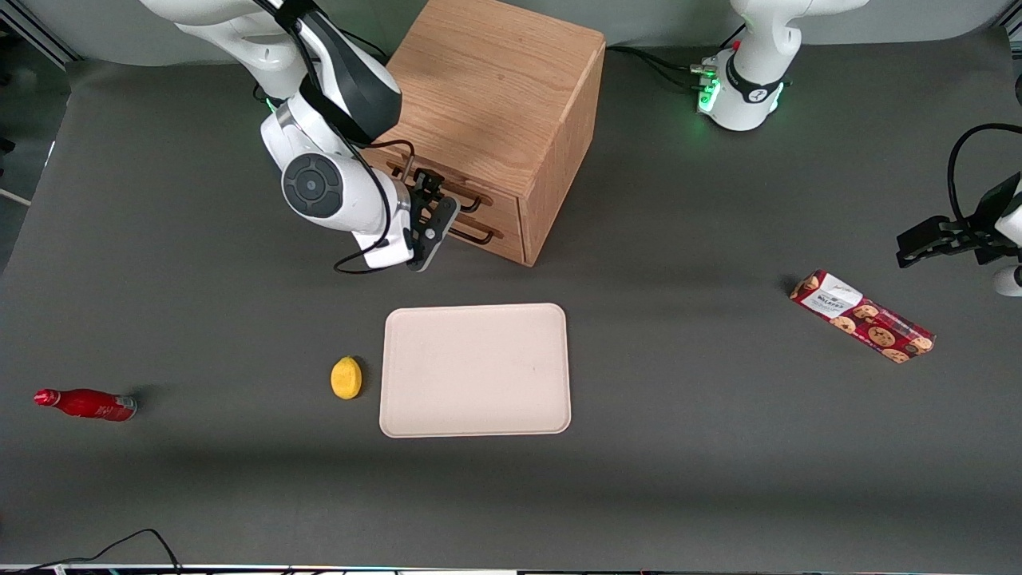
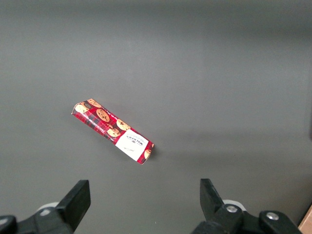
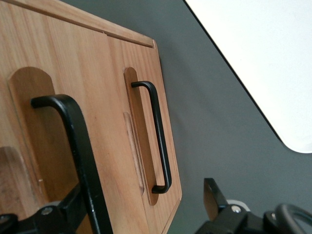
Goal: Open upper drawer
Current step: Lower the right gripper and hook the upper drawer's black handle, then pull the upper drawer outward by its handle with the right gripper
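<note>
Front view: the boxy wooden cabinet (image 1: 511,104) stands on the grey table (image 1: 718,415), farther from the camera than the cream tray (image 1: 476,370); its two drawer fronts face the working arm's end of the table; the upper drawer (image 1: 463,188) sits flush with the cabinet face, as does the lower drawer (image 1: 483,231) beneath it, so no opening has begun; the gripper (image 1: 429,209) hangs directly in front of the drawer faces, at the level of the upper handle. A lemon (image 1: 346,377) lies just beside the tray; a red bottle (image 1: 86,404) lies toward the working arm's end; a biscuit packet (image 1: 862,316) lies toward the parked arm's end.

Left wrist view: only the biscuit packet (image 2: 113,131) on bare table; nothing bearing on the task.

Right wrist view: the upper handle (image 3: 73,146), a thin black bar, runs between the gripper's fingers (image 3: 217,197), which stand apart with the bar in the gap and no clamping evident; the lower handle (image 3: 157,136) lies clear beside it. Judged progress: approach and alignment appear complete; closing on the bar and the whole pull outward remain.
</note>
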Controlling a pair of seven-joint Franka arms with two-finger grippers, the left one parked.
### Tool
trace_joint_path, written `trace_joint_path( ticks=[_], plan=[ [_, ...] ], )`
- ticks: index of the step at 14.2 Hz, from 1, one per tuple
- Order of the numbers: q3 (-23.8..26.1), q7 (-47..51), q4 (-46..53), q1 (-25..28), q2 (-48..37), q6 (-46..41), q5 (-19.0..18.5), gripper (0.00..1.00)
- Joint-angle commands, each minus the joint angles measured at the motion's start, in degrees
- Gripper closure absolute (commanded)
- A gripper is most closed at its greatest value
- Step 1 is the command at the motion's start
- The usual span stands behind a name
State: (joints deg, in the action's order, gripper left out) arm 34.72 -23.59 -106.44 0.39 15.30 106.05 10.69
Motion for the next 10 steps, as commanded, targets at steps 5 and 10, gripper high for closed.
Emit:
trace_joint_path(
  ticks=[5, 10],
  plan=[
    [-0.1, 1.0, 1.1, -0.5, 2.8, 4.1, -2.7, 0.0],
    [-0.9, 0.7, 2.5, -0.6, 3.9, 4.0, -5.6, 0.0]
  ],
)
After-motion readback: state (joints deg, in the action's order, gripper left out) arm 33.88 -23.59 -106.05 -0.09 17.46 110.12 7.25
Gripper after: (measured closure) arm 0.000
